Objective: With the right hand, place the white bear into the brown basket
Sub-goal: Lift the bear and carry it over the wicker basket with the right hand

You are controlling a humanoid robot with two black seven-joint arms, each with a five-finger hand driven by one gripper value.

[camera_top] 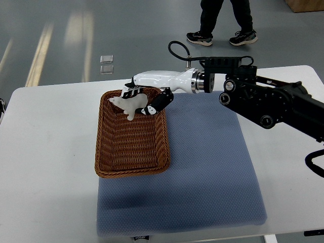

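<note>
Top view, right hand [144, 98] with fingers clamped on white bear [129, 104], bear held above far end of brown wicker basket [132, 167], basket on blue mat [212, 167], white table [45, 152], person's legs [223, 20] beyond table

The brown basket [132, 134] is open from above, its lower part unoccupied; only its upper end is taken up by the right hand [144, 99] and white bear [130, 104]. The blue mat [212, 167] and desk [45, 152] at left lie bare.
</note>
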